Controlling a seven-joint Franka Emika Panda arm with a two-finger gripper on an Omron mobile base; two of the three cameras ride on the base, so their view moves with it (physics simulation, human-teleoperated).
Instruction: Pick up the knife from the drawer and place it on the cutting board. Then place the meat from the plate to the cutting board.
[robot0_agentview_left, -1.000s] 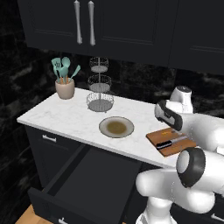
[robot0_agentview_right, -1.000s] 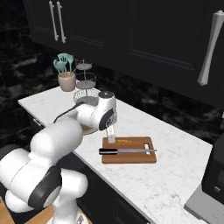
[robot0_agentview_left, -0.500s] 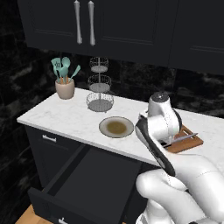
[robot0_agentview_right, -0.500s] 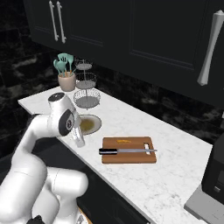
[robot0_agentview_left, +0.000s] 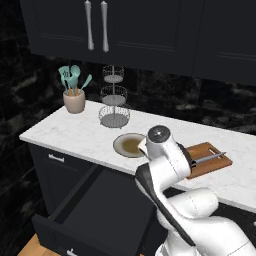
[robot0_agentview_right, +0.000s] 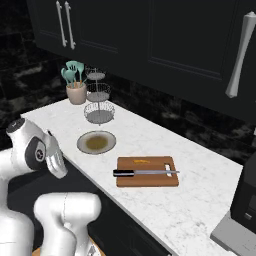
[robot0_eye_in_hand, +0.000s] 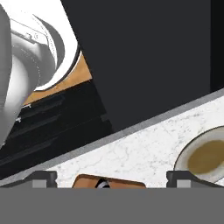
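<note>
1. Now both things of the task seem to be in their place: the knife (robot0_agentview_right: 145, 173) lies along the cutting board (robot0_agentview_right: 148, 171), black handle toward the plate, and the meat (robot0_agentview_right: 142, 161) rests as a small orange piece near the far edge of the same board.
2. The plate (robot0_agentview_right: 96, 142) shows only its brownish centre, with nothing on it, so I judge that no more carrying is needed and the step in hand is to take the arm away.
3. The gripper (robot0_eye_in_hand: 112, 178) has its two finger tips standing far apart, and nothing is between them; it holds nothing.
4. To do this well, the arm should go back slowly and stay high, because its elbow hangs over the open drawer (robot0_agentview_left: 107, 210) and near the counter (robot0_agentview_right: 165, 200) edge; a low swing could hit the drawer front or push the plate.
5. It is also better not to pass again over the board, since the knife lies loose and a touch could slide it off.
6. From the hand view, the gripper looks along the counter edge: the board with the knife handle (robot0_eye_in_hand: 103, 184) is just at the bottom between the finger tips, and the plate is at the lower right.
7. From the base views, I judge the hand to be well apart from the board, over the drawer side, so the knife and the meat are clear of it.
</note>
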